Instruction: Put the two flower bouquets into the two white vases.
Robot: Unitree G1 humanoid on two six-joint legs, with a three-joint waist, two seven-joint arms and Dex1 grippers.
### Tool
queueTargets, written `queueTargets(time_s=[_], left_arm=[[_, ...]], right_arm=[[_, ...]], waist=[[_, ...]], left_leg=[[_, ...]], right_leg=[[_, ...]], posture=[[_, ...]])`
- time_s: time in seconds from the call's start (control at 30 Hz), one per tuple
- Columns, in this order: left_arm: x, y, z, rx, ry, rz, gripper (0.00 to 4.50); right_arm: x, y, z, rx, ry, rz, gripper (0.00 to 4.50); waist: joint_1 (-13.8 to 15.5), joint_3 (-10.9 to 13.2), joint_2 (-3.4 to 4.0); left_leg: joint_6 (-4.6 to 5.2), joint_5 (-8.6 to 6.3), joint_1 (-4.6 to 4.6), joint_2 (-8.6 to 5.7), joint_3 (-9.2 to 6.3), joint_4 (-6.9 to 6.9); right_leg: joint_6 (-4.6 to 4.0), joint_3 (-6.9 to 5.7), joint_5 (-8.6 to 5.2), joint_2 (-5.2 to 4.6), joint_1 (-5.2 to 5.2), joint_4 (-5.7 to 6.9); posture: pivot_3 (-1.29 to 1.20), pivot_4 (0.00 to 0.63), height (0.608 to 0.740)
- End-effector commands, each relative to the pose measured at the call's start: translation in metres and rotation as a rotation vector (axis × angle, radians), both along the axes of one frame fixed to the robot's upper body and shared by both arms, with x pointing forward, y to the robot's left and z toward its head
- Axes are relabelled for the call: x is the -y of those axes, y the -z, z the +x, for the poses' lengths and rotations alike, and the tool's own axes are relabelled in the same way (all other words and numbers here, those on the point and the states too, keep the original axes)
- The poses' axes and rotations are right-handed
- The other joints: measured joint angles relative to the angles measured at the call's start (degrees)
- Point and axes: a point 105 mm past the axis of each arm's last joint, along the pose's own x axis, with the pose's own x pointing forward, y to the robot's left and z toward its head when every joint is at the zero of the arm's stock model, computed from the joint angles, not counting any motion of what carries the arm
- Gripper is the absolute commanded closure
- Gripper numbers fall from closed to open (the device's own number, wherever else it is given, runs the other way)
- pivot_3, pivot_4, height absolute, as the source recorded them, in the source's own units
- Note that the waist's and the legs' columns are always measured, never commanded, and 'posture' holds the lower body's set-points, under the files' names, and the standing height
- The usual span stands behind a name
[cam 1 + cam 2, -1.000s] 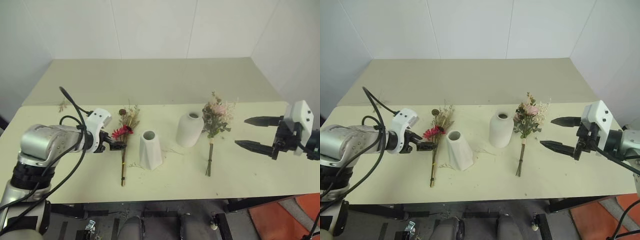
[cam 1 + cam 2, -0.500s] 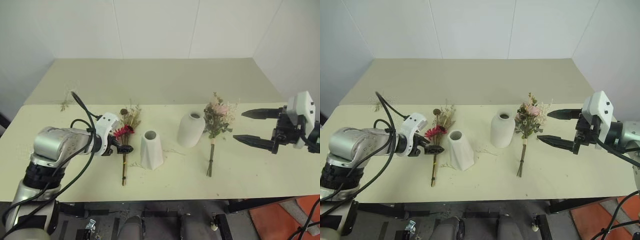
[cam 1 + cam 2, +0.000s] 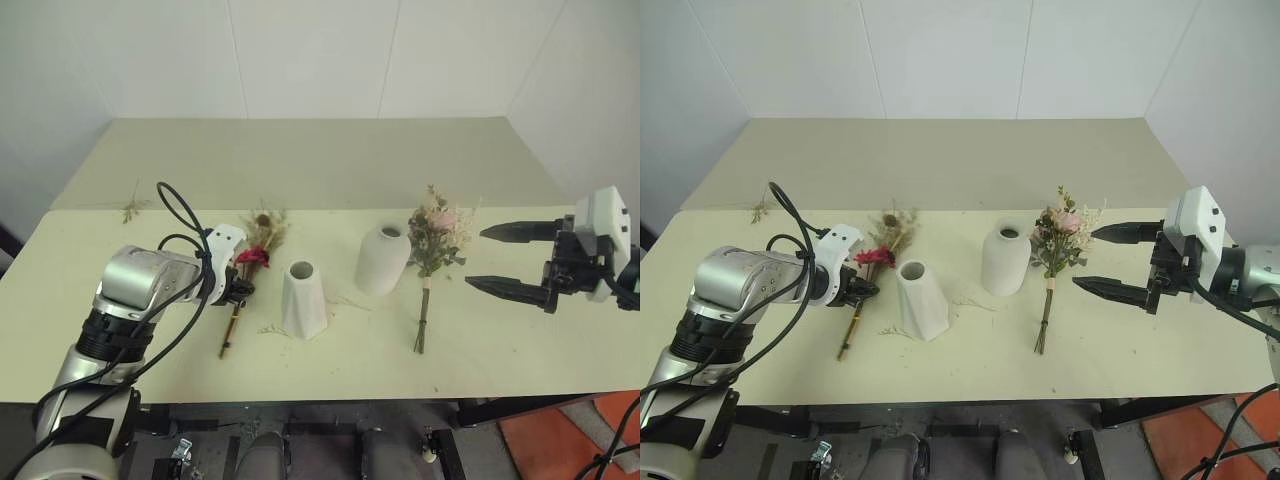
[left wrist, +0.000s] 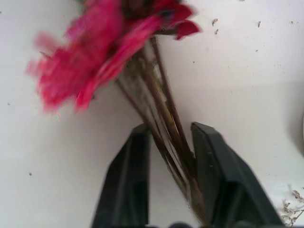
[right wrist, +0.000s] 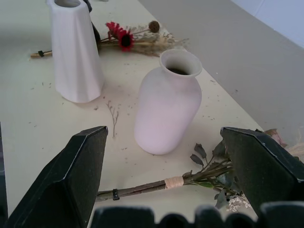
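Daisy bouquet (image 3: 250, 280), red-pink blooms, brown seed ball, beige sprigs, lies left of centre on the surface (image 3: 340, 350), stems clenched by the left tool (image 4: 168, 156). Rose bouquet (image 3: 432, 250) lies right of 2 white vases (image 3: 303, 298), beside the released right tool (image 3: 505, 260).

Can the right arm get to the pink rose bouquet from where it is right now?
Probably yes. The right gripper hangs open beside the pink rose bouquet, which lies flat on the table, with nothing between them; the rounded vase stands on its far side.
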Motion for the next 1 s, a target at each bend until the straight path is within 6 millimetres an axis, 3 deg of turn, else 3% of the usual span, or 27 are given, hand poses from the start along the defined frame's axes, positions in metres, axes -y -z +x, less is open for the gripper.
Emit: queueTargets(time_s=[0.03,0.2,0.37,0.53,0.73,1.0], left_arm=[[-0.005,0.000,0.004,0.028,-0.037,-0.009,4.40],[-0.024,-0.032,0.019,0.290,-0.114,-0.091,4.47],[-0.025,-0.087,0.025,0.576,-0.072,-0.260,4.47],[0.001,-0.156,0.017,0.693,0.104,-0.637,4.47],[0.036,-0.209,-0.015,0.765,0.485,-0.895,4.47],[0.067,-0.230,-0.040,0.781,0.796,-1.057,4.47]], right_arm=[[0.001,-0.014,-0.006,0.052,-0.009,-0.009,0.00],[0.002,-0.014,-0.006,0.049,-0.003,-0.004,0.00],[0.003,-0.013,-0.004,0.046,0.002,0.003,0.00],[0.001,-0.011,-0.003,0.050,0.001,0.010,0.00],[0.002,-0.009,-0.008,0.039,-0.006,0.019,0.00],[0.002,-0.011,-0.022,0.017,-0.044,0.053,0.00]], waist=[[-0.02,0.00,0.00],[-0.14,0.00,0.00],[-0.07,0.00,-0.01],[0.46,0.01,-0.01],[0.13,0.00,-0.01],[-0.14,0.01,-0.01]], left_leg=[[0.00,0.00,0.01,0.00,0.00,0.00],[0.00,0.00,-0.01,0.02,-0.01,0.00],[-0.01,0.00,-0.07,0.03,0.00,0.00],[-0.01,0.00,-0.26,0.02,-0.04,0.10],[0.00,0.00,-0.37,0.02,-0.06,0.15],[0.00,0.00,-0.33,0.01,-0.05,0.16]], right_leg=[[0.00,0.00,0.00,0.00,0.01,0.00],[0.00,0.00,0.00,0.00,-0.03,0.00],[-0.02,0.00,0.01,-0.02,-0.10,0.00],[0.00,-0.11,0.02,-0.03,-0.17,-0.02],[0.02,-0.13,0.03,-0.03,-0.26,-0.01],[0.02,-0.12,0.03,-0.01,-0.19,-0.02]], posture=[[0.00,0.150,0.740],[0.00,0.150,0.740],[0.00,0.150,0.740],[0.00,0.150,0.740],[0.00,0.150,0.740],[0.00,0.150,0.740]])
